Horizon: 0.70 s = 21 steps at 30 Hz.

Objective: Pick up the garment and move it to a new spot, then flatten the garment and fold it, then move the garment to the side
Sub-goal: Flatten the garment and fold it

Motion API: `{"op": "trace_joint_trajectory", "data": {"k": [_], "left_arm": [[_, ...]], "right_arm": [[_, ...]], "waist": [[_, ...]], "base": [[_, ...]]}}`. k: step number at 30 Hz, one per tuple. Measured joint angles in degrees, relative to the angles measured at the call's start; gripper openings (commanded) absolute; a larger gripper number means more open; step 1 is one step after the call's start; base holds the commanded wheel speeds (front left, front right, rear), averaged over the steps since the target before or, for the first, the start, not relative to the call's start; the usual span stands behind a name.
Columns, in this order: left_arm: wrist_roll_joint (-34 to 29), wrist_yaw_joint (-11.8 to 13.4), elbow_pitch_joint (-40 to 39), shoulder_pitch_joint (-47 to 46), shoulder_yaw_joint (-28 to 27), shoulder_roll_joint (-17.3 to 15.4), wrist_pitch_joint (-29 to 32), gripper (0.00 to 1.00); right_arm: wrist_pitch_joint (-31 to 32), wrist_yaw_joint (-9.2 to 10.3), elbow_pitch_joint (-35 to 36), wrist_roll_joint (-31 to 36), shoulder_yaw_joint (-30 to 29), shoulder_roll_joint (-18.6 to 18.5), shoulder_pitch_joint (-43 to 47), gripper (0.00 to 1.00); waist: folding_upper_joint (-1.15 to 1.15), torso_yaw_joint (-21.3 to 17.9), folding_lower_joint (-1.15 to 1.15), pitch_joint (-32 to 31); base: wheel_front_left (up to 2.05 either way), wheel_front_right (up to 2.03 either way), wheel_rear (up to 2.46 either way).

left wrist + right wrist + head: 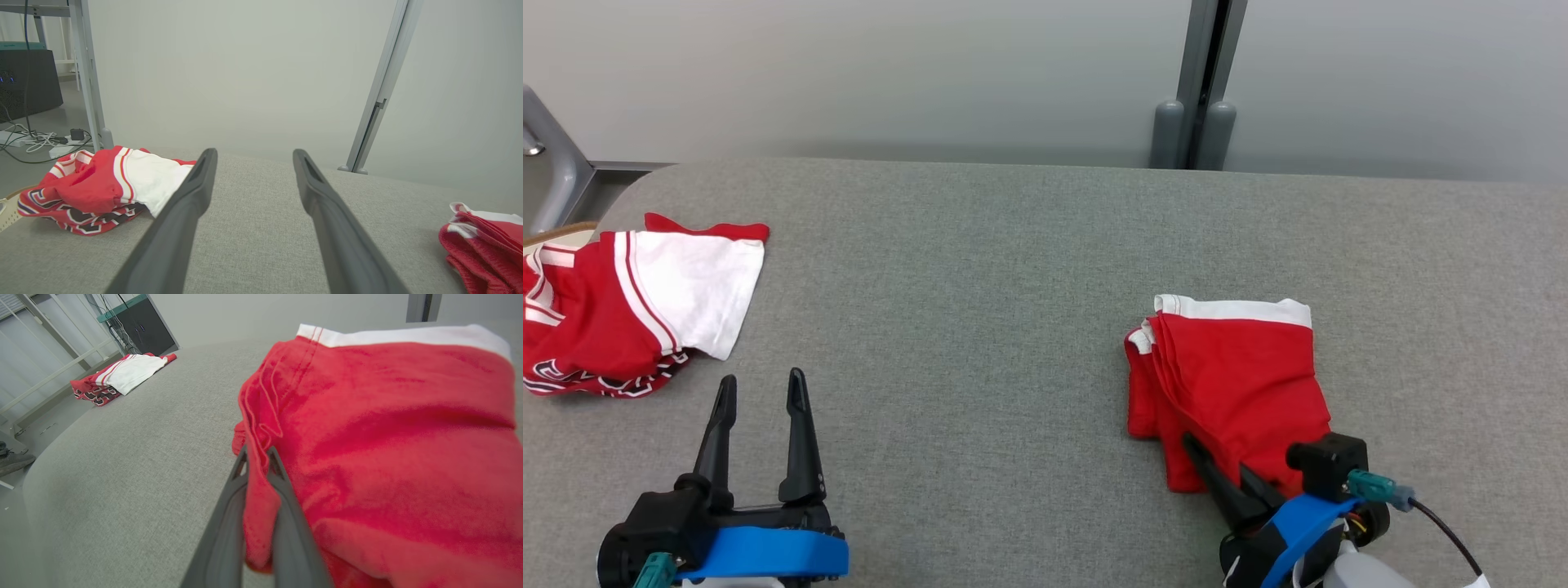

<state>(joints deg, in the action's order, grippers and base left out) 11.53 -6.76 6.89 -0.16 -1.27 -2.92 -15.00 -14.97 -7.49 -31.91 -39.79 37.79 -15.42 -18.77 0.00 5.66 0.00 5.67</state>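
Note:
The garment (1233,376) is a folded red piece with a white band along its far edge, lying on the right half of the grey table (980,310). My right gripper (1196,449) is shut on the garment's near left edge; the right wrist view shows red cloth (367,428) pinched between the two fingers (229,514). My left gripper (760,388) stands open at the lower left, fingers up, nothing between them. In the left wrist view the garment (486,241) lies at the far right, well apart from the open left gripper (253,157).
A second red, white and patterned garment (629,314) lies bunched at the table's left edge, just beyond my left gripper. A grey post (1201,90) stands behind the table's far edge. Cables and a dark box (28,81) sit on the floor at left.

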Motion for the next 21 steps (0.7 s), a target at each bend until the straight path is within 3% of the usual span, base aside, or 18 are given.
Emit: {"op": "trace_joint_trajectory", "data": {"k": [4,7,21], "left_arm": [[0.0,0.2,0.1,0.0,0.2,0.0,0.0,1.00],[0.0,0.2,0.2,0.0,0.3,0.0,0.0,1.00],[-0.1,0.2,1.6,1.1,0.4,0.0,0.0,1.00]], "right_arm": [[0.0,0.00,0.1,1.6,1.4,0.4,0.8,0.00],[0.0,0.00,0.2,3.2,1.3,1.0,1.6,1.00],[0.0,0.00,14.7,12.1,-20.0,5.0,11.0,1.00]], "waist": [[0.00,-0.2,0.00,0.1],[0.00,-0.5,0.00,-0.1],[0.00,-4.4,0.00,-3.7]], "base": [[0.00,0.00,0.00],[0.00,0.00,0.00],[0.00,0.00,0.00]]}}
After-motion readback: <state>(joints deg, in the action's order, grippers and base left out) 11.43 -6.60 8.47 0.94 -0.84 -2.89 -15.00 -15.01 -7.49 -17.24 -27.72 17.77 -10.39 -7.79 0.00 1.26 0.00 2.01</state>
